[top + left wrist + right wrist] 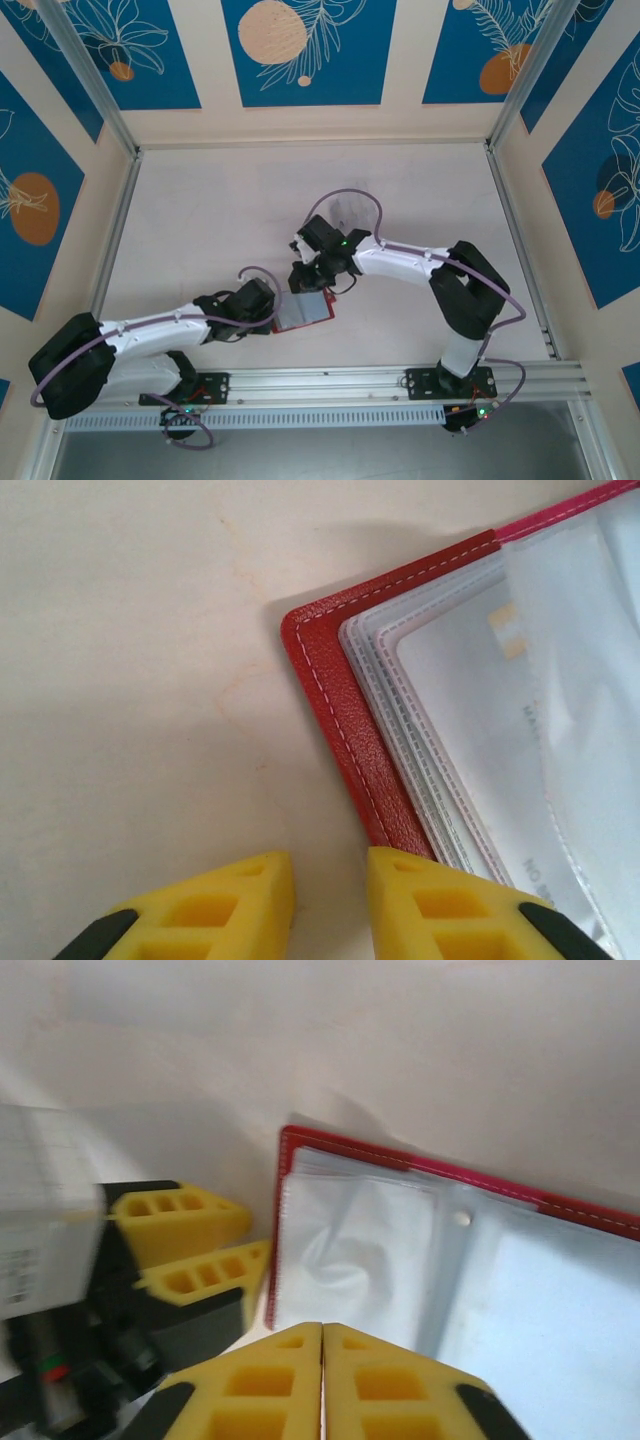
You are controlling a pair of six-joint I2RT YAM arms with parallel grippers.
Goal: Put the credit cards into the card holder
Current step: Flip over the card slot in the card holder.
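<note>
The card holder (303, 312) lies open toward the table's (220, 200) near edge. The left gripper (328, 868) is slightly parted and empty at its edge. The right gripper (322, 1338) is clenched above it, perhaps pinching a sleeve.

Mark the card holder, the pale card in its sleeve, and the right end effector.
card holder (330, 695): left wrist view, red stitched cover edge.
pale card (460, 750): left wrist view, middle of its face.
right end effector (322, 1335): right wrist view, seam between the shut yellow fingertips.

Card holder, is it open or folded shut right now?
Open. The card holder lies spread flat, its clear sleeves facing up.
</note>
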